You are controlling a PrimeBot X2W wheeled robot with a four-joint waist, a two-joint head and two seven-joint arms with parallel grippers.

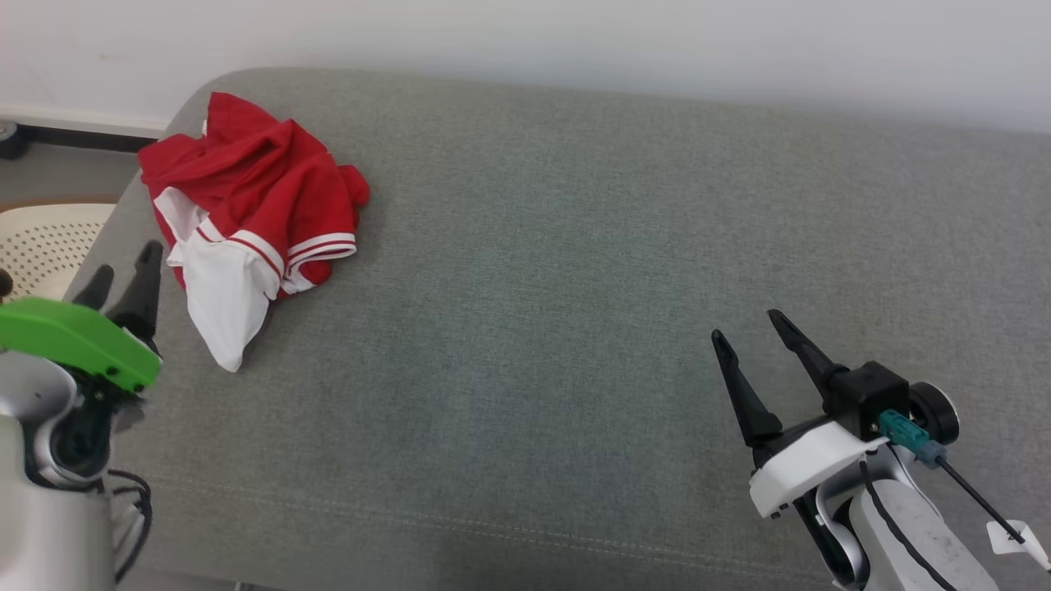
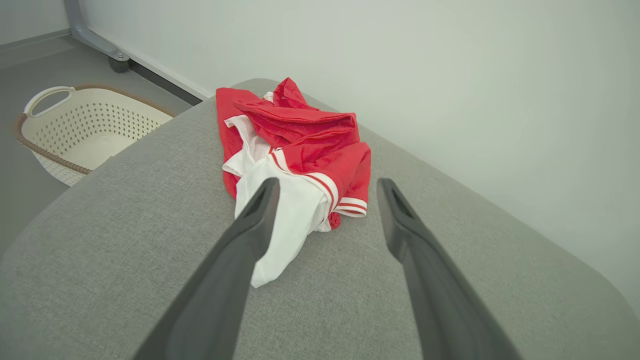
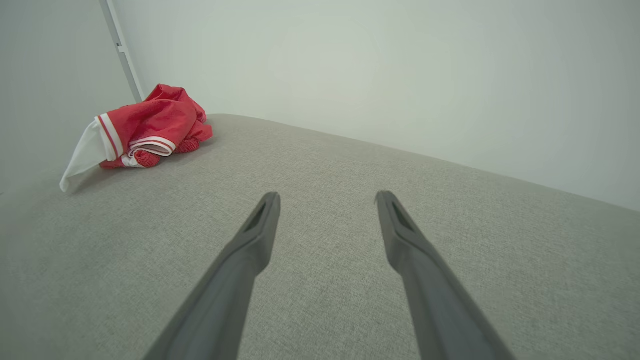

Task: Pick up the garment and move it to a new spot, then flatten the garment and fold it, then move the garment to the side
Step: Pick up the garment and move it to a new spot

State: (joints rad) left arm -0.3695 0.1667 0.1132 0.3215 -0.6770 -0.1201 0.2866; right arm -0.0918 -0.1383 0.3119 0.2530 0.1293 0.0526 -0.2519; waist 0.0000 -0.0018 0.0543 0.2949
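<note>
Items as seen from the room, left to right.

1. Basket (image 1: 49, 238): cream, perforated, on the floor just off the left end of the cushion. It is cut off by the picture edge in the head view, and in the left wrist view part of its inside is behind the cushion corner.

2. Left gripper (image 1: 127, 261): fingers spread wide, nothing between them. It hovers near the cushion's left edge, aimed at the garment and just short of its white flap. The tips do not touch the fabric. A green cover (image 1: 74, 336) hides the wrist.

3. Garment (image 1: 254, 189): red with white panel and striped cuffs, lying in a crumpled heap on the far left corner of the cushion. Its type, front and back, and how its layers are tucked cannot be made out.

4. Cushion (image 1: 575, 246): grey fabric, wide, set against a pale wall (image 1: 575, 41). Its near edge is partly covered by both arms.

5. Right gripper (image 1: 745, 324): fingers wide apart, holding nothing, over the near right of the cushion and well apart from the garment.

Status, by my judgement: nothing done. Lifting, moving, flattening, folding and setting aside all remain; the left arm looks placed for the first pick.
</note>
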